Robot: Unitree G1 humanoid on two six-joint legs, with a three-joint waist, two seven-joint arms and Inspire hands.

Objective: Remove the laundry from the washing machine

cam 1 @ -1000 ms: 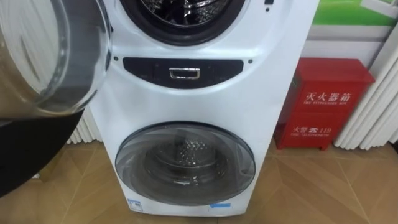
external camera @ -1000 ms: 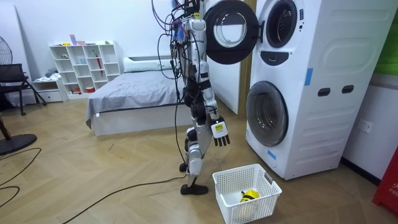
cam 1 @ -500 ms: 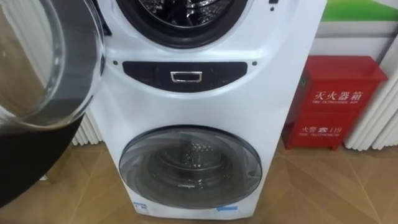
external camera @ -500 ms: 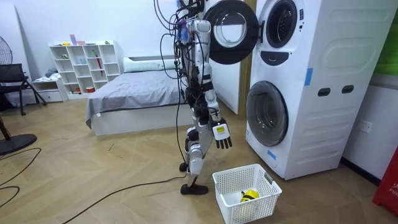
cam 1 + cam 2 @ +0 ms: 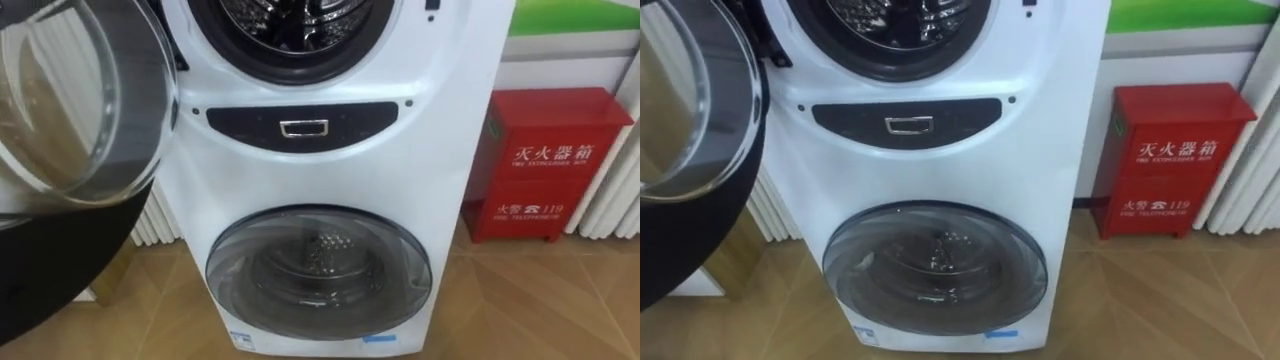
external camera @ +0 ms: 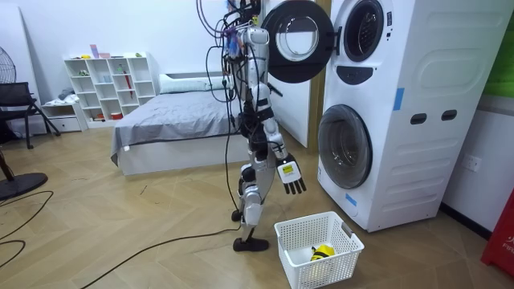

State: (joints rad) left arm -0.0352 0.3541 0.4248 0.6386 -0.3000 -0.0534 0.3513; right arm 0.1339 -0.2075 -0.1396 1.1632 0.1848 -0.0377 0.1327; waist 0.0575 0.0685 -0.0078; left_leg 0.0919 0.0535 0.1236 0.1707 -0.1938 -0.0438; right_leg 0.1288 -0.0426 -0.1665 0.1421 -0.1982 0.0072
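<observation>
Hanging right robot hand (image 6: 291,174) above yellow item (image 6: 321,251) in basket (image 6: 333,271).

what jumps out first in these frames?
The washer's upper door stands wide open at the left, baring the drum, while the lower door is shut. A red cabinet stands right of the machine. In the room view the robot stands before the washer, right hand open at its side, a white basket holding a yellow item at its feet.
</observation>
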